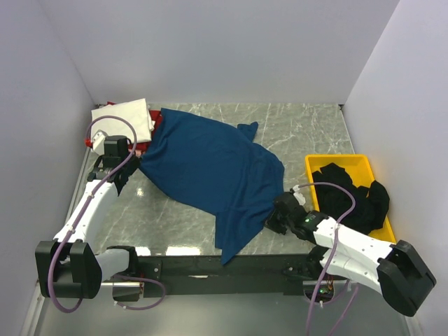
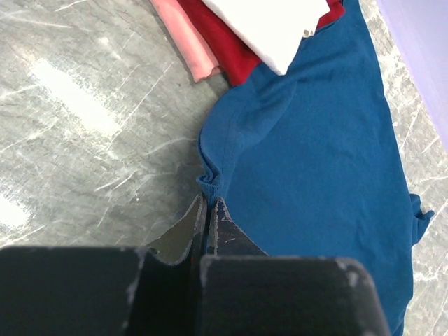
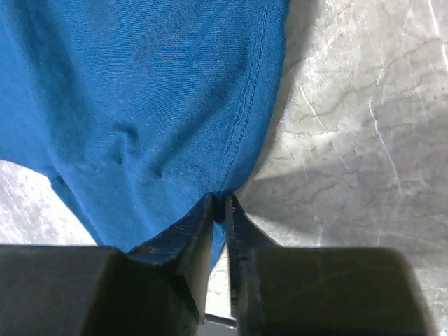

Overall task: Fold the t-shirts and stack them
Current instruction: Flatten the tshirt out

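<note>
Tabletop [image 1: 308,133] first: grey marble, and across it the blue shirt [image 1: 210,168] lies spread on a slant, from near the far left corner down to the near edge, where one tail seems to lap over. At the far left corner sits the folded pile, a cream shirt [image 1: 126,117] on top of a red shirt [image 2: 234,56], and the blue cloth lies against its side. By the right edge the yellow tray [image 1: 318,168] holds a crumpled black shirt [image 1: 360,199] that spills over its rim. My left claw [image 2: 209,210] is pinched shut on a bunched bit of the blue shirt's edge just beside the pile. My right claw [image 3: 220,210] is closed to a sliver on the hem at the cloth's near right side. What worries me is that both grips take only a thin bite at the very edge, so a hard pull to flatten or fold could slip the hem out of either one. Pulling from the left could also drag the pile askew, and the tail at the near edge could catch on my base rail. My left arm reaches long up the left edge, wrist raised and turned inward. My right arm lies low from the near right corner, elbow bent, wrist pointing in at the shirt.
</note>
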{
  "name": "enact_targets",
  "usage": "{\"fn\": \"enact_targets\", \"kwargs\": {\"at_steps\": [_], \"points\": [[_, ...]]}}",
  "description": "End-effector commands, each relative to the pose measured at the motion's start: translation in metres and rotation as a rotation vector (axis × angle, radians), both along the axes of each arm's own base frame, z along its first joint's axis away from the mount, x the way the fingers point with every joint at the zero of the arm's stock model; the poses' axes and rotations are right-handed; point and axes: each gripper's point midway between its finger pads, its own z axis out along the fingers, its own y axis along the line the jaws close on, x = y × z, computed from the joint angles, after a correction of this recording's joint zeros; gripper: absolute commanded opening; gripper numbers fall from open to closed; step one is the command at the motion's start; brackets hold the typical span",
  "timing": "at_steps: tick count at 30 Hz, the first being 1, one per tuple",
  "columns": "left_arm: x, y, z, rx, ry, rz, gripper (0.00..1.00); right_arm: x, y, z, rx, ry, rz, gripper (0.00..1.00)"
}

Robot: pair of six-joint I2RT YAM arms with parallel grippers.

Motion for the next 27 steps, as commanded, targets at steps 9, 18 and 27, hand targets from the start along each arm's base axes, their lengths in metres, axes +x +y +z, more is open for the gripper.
{"fn": "enact_targets", "kwargs": {"at_steps": [9, 18, 27], "points": [[0.004, 0.002, 0.047, 0.036, -0.096, -0.027, 0.01, 0.044, -0.046, 0.123, -0.061, -0.276, -0.094, 0.00], [-0.016, -0.006, 0.184, 0.068, -0.335, -0.113, 0.00, 0.063, -0.095, 0.292, -0.118, -0.551, -0.192, 0.00], [-0.069, -0.018, 0.326, 0.057, -0.611, -0.179, 0.00, 0.046, -0.121, 0.433, -0.123, -0.797, -0.256, 0.00]]}}
